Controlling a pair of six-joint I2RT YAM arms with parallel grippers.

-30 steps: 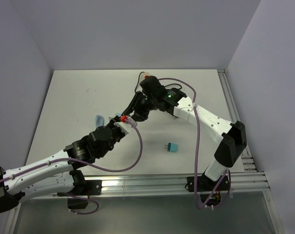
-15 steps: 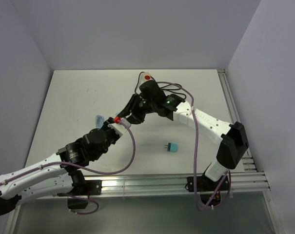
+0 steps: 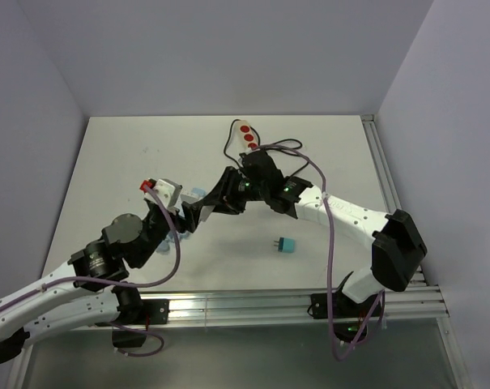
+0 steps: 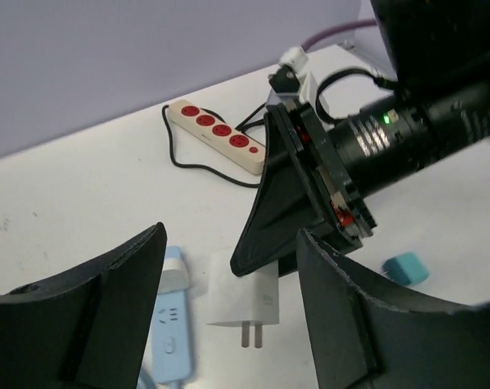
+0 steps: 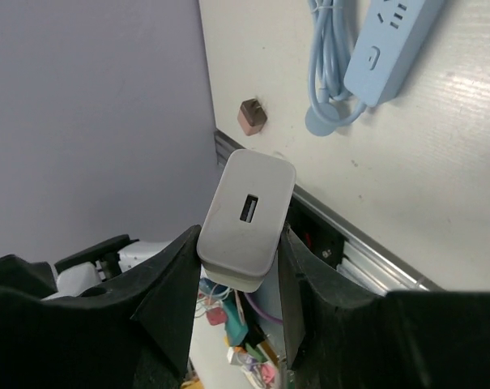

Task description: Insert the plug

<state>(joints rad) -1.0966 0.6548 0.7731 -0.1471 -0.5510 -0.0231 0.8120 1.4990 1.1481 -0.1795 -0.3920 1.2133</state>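
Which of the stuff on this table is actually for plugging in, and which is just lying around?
Job: charger, held in the right claw; blue strip nearby, probably the socket.
Lying about: beige strip, teal plug, brown cube.

White charger (image 5: 246, 219): smooth matt plastic, soft sheen. Its prongs (image 4: 251, 334): bare metal. Blue power strip (image 5: 388, 44): smooth plastic, slight gloss. Blue cable (image 5: 321, 49): smooth, rubbery look. Cream power strip (image 4: 220, 136): matt plastic. Tabletop (image 3: 123, 162): white, matt, faint streaky grain. Front rail (image 3: 269, 301): dull brushed metal. Purple cable (image 3: 330, 235): smooth plastic sheath.
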